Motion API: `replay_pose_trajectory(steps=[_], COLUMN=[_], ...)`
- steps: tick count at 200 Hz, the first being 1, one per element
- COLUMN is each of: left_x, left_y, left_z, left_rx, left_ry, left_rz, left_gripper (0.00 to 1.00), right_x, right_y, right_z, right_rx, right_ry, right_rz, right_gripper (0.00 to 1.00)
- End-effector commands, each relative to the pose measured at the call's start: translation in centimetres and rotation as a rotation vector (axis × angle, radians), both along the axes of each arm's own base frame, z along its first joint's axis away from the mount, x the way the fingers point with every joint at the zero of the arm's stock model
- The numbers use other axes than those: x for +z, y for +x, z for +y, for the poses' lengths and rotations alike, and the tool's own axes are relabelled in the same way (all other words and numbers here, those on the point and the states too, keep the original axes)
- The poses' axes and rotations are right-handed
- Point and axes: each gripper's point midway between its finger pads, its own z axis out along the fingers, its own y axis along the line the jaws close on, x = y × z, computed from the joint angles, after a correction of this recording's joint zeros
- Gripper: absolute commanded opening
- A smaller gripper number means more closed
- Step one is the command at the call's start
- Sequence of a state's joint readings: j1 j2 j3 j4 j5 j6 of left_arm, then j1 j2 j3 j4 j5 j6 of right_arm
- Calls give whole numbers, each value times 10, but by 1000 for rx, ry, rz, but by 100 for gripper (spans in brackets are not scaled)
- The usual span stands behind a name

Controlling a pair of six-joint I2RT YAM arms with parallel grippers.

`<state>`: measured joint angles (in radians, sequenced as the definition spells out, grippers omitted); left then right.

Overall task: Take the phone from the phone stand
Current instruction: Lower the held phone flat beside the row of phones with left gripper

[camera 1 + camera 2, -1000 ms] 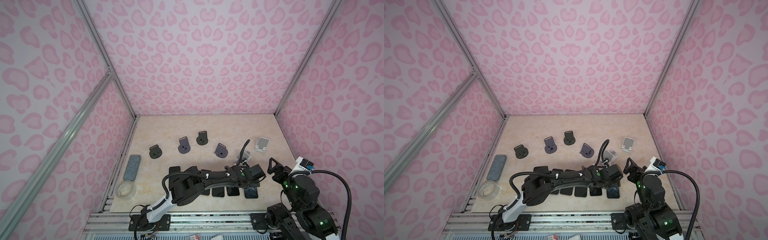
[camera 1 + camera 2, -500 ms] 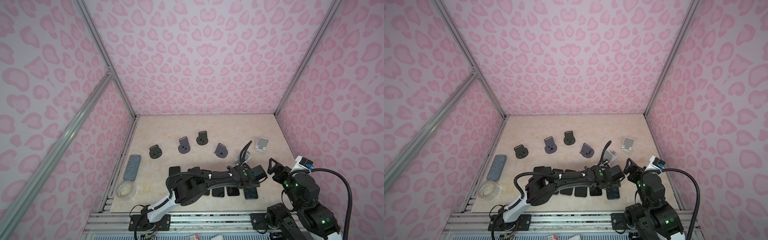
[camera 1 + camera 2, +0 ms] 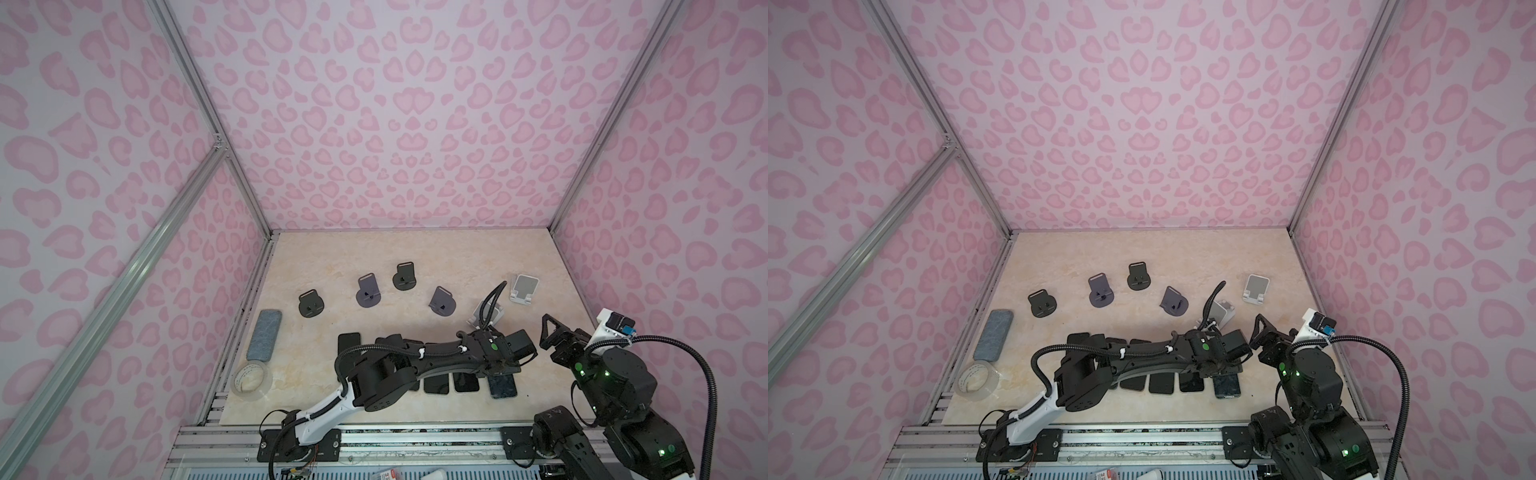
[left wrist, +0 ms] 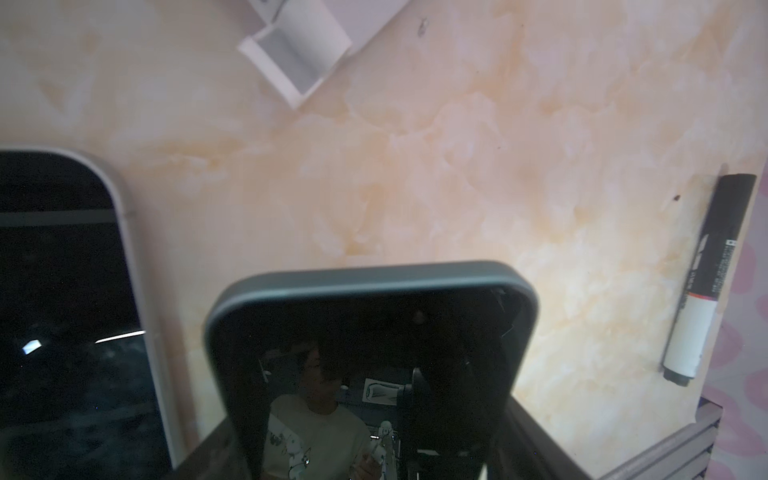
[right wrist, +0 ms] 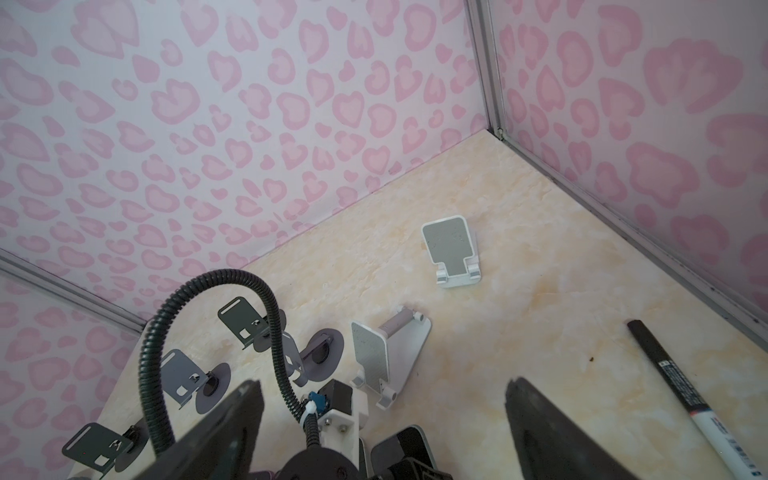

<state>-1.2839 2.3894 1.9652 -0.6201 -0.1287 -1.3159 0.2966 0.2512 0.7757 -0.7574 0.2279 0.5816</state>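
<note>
Closed in on three sides by a back wall (image 3: 411,124), a left wall (image 3: 75,174) and a right wall (image 3: 698,174), all papered pale lilac-white with pink, heart-like leopard spots. Joined at the rear corners by a silver left post (image 3: 251,195) and a matching right post (image 3: 617,112). Crossed on the left side by a slanting aluminium brace (image 3: 134,270). Floored with a cream, marble-patterned tabletop (image 3: 415,249) veined in pale orange, meeting the walls at their bases. Edged along the near side by slotted aluminium rails (image 3: 415,436). Lit softly and evenly, with only faint, blurred shadows on the marble.
</note>
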Motion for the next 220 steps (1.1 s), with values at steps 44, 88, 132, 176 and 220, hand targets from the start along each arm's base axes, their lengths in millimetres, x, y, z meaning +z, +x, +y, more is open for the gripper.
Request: replay_pose_trajectory(steps=[44,88,132,176,220], left_x=[-41,-41,-42,-48,-50], left_y=[-21,-20,-19,-25,-24], left_z=[41,48,59,62,68], left_rx=[49,71,98,105,124], left_ry=[166,191,249,296,320], left_rz=[133,128,128,170,166], left_gripper=[74,78,79,79,80], right_x=[1,5,9,16,12], right_y=[-6,-11,-15,-19,-15], right_z=[2,5,4,1,6], right_rx=[36,61,65,57,77], right_ry=[-45,-43,-39,-47,-42], right_rz=[18,10,-10,-30,-19], right_gripper=[93,94,94,94,94])
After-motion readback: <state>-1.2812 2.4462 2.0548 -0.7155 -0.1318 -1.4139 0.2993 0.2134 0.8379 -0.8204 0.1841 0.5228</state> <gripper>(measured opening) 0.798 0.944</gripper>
